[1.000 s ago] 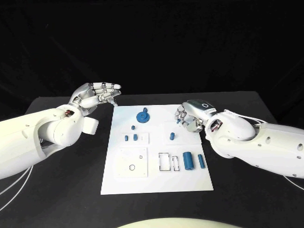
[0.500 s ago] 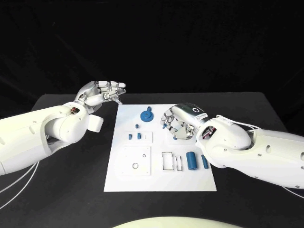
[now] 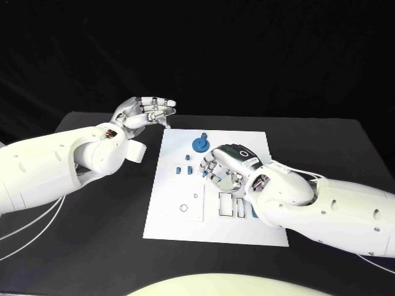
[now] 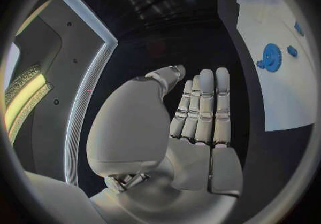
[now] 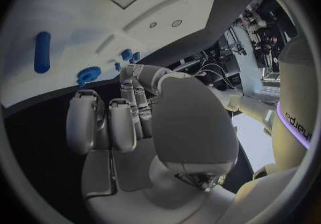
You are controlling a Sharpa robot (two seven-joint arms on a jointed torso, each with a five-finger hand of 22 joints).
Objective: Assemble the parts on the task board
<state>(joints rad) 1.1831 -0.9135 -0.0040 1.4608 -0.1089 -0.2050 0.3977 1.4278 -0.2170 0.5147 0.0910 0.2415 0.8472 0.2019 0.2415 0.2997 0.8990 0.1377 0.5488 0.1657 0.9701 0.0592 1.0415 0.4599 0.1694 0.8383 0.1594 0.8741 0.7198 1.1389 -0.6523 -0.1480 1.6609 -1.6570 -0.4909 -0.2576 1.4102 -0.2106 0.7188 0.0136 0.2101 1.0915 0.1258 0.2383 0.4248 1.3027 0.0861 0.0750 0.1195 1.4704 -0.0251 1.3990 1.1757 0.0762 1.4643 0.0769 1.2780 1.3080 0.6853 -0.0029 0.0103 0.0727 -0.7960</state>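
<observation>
Left hand (image 3: 147, 113): raised above the black table (image 3: 91, 216), just off the far left corner of the task board (image 3: 251, 229). In the left wrist view the hand (image 4: 194, 112) shows its fingers (image 4: 204, 101) straight and lying side by side, the thumb beside them, nothing between them. It holds nothing and touches nothing.

Right hand (image 3: 226, 166): over the middle of the task board, palm down, its arm crossing the board's near right part. In the right wrist view the hand (image 5: 134, 112) has its fingers (image 5: 83, 117) curled inward towards the palm. Something is most likely pinched inside the curl, but contact with the board cannot be told.

Task board: white plate on the black table, between the two arms, directly under the right hand and just beside the left hand.

Blue gear (image 3: 202, 144): on the board just beyond the right hand, towards the far edge, between the two hands; seen also in the left wrist view (image 4: 270, 56).

Small blue pegs (image 3: 178, 169): on the board just beside the right hand, on its left-hand side.

Blue cylinders (image 3: 240, 208): near part of the board, beside the right wrist, partly hidden by the arm.

White insert plate (image 3: 191, 206): near left part of the board, well clear of the left hand.
</observation>
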